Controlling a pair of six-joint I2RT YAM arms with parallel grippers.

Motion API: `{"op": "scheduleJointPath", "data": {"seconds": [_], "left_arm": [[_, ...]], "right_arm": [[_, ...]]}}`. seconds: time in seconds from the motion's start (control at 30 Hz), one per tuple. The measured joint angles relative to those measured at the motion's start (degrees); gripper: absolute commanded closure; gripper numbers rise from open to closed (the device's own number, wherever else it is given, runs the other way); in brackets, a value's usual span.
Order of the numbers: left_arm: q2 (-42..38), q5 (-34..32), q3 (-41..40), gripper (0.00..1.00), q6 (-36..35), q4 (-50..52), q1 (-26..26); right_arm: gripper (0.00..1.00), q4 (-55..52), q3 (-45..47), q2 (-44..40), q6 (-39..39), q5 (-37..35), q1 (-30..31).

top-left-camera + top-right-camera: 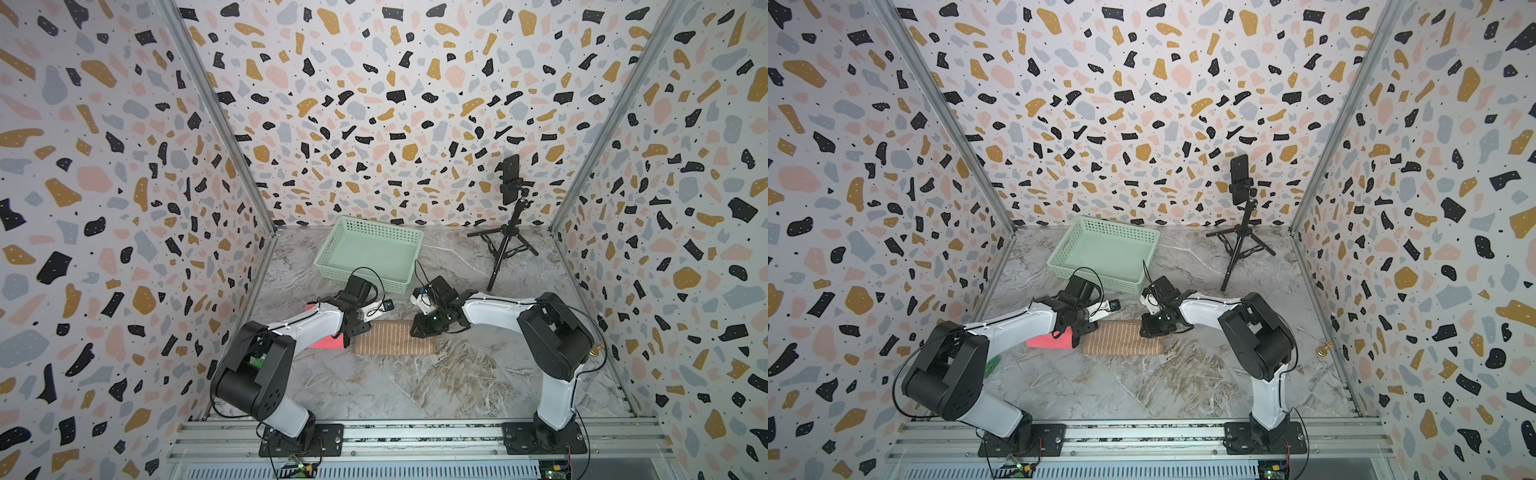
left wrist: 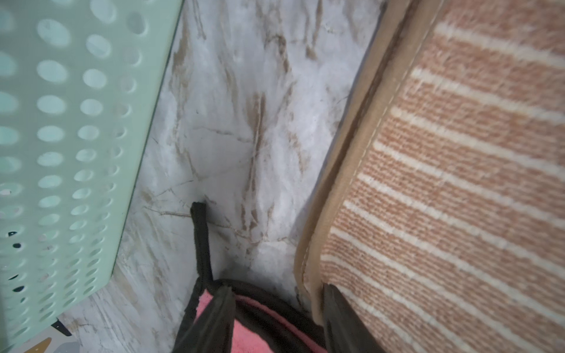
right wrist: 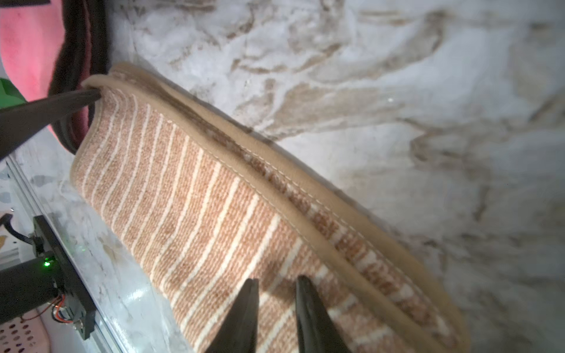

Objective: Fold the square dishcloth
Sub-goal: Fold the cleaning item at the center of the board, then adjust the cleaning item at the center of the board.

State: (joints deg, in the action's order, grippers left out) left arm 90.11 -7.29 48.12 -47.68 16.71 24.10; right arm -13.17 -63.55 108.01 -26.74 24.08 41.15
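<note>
Dishcloth (image 1: 395,337), tan with pale stripes, lies on the marble table (image 1: 395,390), doubled into a long flat strip with its two hemmed edges stacked along the far side. I see it midway between the arms in both top views.

At its left end my left gripper (image 2: 276,287) stands open. One finger (image 2: 339,311) rests on the corner hem of the dishcloth. The other sits over a pink cloth (image 2: 253,339) with dark trim that lies right against that end.

At the right end my right gripper (image 3: 276,279) hangs just over the striped top layer. Its fingers are parted by a narrow gap, with nothing pinched between them that I can make out.

Behind the dishcloth and apart from it, a mint green perforated basket (image 1: 353,274) sits on the table. Farther right at the back, a phone on a small tripod (image 1: 509,237) stands upright.
</note>
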Motion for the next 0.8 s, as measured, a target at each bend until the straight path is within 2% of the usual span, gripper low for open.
{"op": "scheduleJointPath", "data": {"seconds": [0.23,0.43,0.6,0.7,0.8], "left_arm": [[3.23,0.48,0.04,0.53,0.61,-3.69,0.42],[5.44,2.62,3.08,0.47,2.51,-4.24,1.77],[2.14,6.86,6.01,0.44,4.26,1.01,1.77],[-3.45,8.98,6.01,0.45,4.63,4.5,1.73],[-8.26,11.52,5.97,0.49,4.59,8.11,1.73]], "right_arm": [[0.77,2.71,11.13,-9.18,-3.76,-5.38,0.31],[0.68,3.52,21.68,-19.8,-7.3,-6.88,1.31],[0.66,0.17,21.03,-26.18,-7.28,-7.04,1.64],[0.7,-0.26,17.33,-27.43,-6.82,-6.19,1.62],[0.8,2.49,15.56,-26.53,-7.37,-2.71,1.66]]}}
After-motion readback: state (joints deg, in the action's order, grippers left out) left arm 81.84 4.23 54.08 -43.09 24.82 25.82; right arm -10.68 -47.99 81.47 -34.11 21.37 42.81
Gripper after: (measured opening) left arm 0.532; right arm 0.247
